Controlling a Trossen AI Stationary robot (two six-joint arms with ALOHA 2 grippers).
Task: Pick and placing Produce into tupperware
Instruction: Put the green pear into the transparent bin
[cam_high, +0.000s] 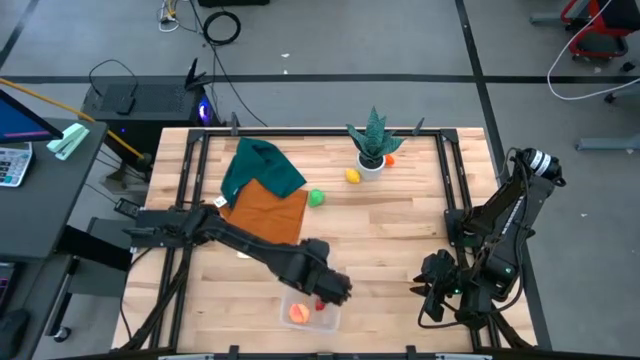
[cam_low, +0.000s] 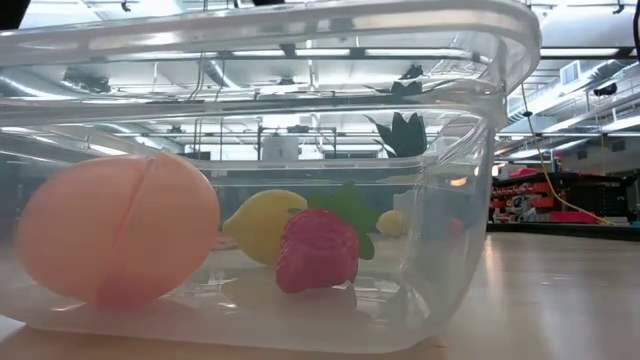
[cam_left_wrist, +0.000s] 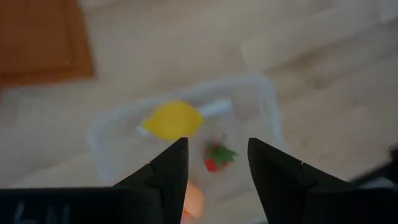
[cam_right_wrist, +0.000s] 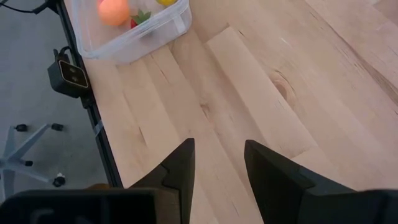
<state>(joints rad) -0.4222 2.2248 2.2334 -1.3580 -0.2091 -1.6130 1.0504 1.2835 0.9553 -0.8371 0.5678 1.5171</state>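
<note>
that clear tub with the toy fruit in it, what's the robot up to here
The robot is sorting toy produce into the tupperware at the table's near edge. The left gripper hangs over it with fingers apart and nothing between them. Inside lie a peach-coloured fruit, a lemon and a strawberry. A green piece, a yellow piece and an orange piece sit out on the table. The right gripper waits empty at the right side.

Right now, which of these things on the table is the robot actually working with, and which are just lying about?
Part of the job:
- tupperware
- peach, lemon and strawberry, already inside it
- green fruit, yellow fruit and orange fruit, not yet in it
- left gripper, open above the tupperware

Just lying about:
- potted plant
- green cloth
- orange cloth
</note>
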